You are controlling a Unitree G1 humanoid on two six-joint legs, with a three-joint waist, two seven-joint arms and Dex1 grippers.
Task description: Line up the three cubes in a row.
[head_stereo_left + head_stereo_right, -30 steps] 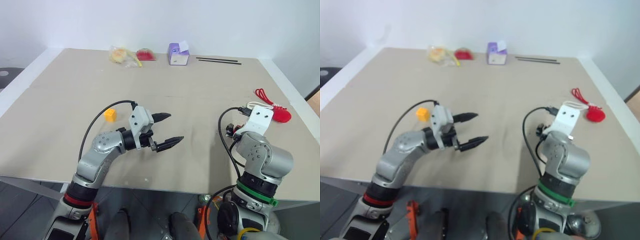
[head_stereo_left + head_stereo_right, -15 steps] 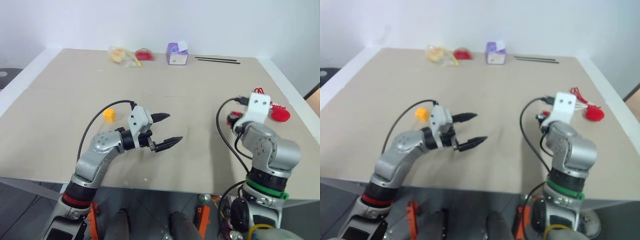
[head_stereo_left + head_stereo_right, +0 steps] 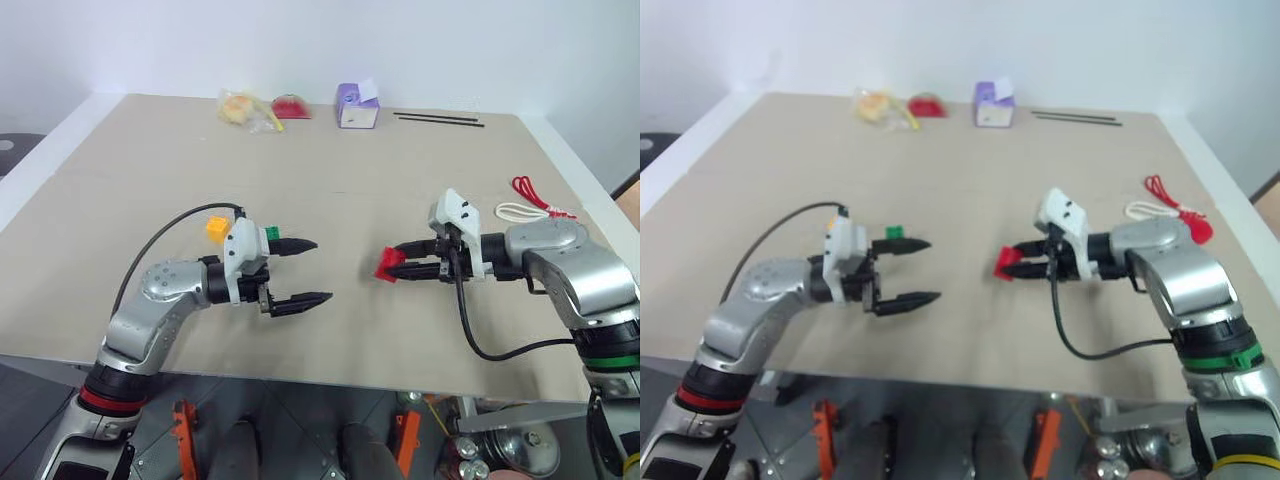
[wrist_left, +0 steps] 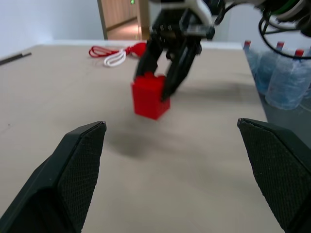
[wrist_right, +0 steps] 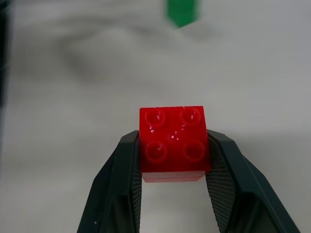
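Our right gripper [image 3: 392, 267] pinches the red cube [image 5: 173, 143] above the table [image 3: 400, 180]; our left gripper [image 3: 305, 271] gapes empty; green cube [image 3: 270, 232] and orange-yellow cube [image 3: 217, 228] sit beside it.

We can make out most of the green cube's top, beside the left hand's [image 3: 305, 271] camera mount and above the upper finger. In the right wrist view that green cube [image 5: 182, 11] is blurred and cut off by the frame's edge. The orange-yellow cube [image 3: 218, 230] is partly covered by the same mount. The red cube's [image 5: 174, 143] two flanks are hidden under the right hand's fingers [image 5: 122, 174]. Out at twelve o'clock on the worktop [image 3: 130, 190], a yellowish bundle [image 3: 240, 109] is too small to identify. In the left wrist view, both fingers' bases run off the frame.
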